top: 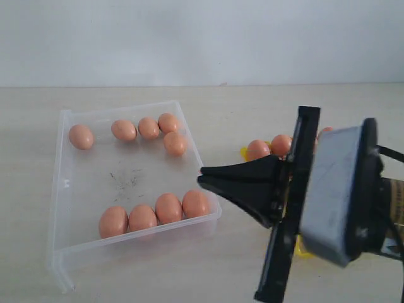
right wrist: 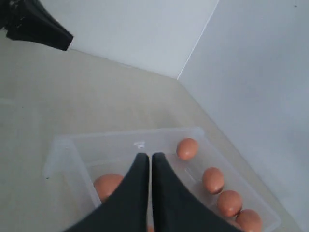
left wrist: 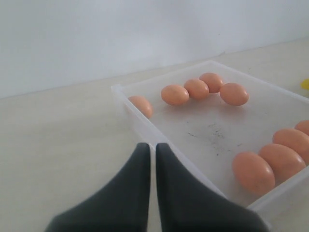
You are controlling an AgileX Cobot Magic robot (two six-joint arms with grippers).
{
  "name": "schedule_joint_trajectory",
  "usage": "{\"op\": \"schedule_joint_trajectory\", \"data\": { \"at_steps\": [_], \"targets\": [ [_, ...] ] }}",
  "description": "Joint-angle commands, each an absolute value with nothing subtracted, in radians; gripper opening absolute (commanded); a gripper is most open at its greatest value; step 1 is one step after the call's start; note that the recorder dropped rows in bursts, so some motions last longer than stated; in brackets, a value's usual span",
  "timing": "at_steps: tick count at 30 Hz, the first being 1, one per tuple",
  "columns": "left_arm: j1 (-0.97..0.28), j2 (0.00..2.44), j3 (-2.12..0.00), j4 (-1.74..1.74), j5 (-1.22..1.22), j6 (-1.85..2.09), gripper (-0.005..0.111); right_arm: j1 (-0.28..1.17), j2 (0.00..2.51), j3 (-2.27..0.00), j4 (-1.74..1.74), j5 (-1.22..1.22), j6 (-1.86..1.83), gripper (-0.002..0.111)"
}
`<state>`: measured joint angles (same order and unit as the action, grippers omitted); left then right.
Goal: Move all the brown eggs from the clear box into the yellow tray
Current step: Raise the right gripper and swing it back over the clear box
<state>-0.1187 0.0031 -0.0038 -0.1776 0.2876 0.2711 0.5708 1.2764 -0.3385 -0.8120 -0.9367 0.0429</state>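
Exterior view alone shows brown eggs (top: 257, 149) apparently seated in the yellow tray (top: 243, 151).

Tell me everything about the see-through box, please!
The clear box is a shallow, see-through plastic rectangle with low walls and dark specks on its floor. It lies flat on the pale table, open on top. Nine brown eggs rest inside: five by the far wall, four along the near wall.

- Right gripper (top: 202, 179): two matte black fingers, wedge-shaped, tapering to narrow tips.
- Behind them a flat black bar (top: 306, 132), then a grey boxy housing (top: 338, 189) with rounded corners.
- Thin black cable (top: 391, 153) beside the housing.
- Left gripper (left wrist: 150, 145): same dark, smooth wedges.
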Motion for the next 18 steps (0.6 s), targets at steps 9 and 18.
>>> {"op": "schedule_joint_trajectory", "data": {
  "at_steps": [9,18],
  "targets": [
    [-0.125,0.000,0.000,-0.176,0.285,0.271,0.004,0.931,1.270,-0.596,-0.210,-0.449,-0.482,0.000],
    [-0.125,0.000,0.000,-0.176,0.285,0.271,0.004,0.931,1.480,-0.851,-0.192,0.000,-0.316,0.000]
  ]
}}
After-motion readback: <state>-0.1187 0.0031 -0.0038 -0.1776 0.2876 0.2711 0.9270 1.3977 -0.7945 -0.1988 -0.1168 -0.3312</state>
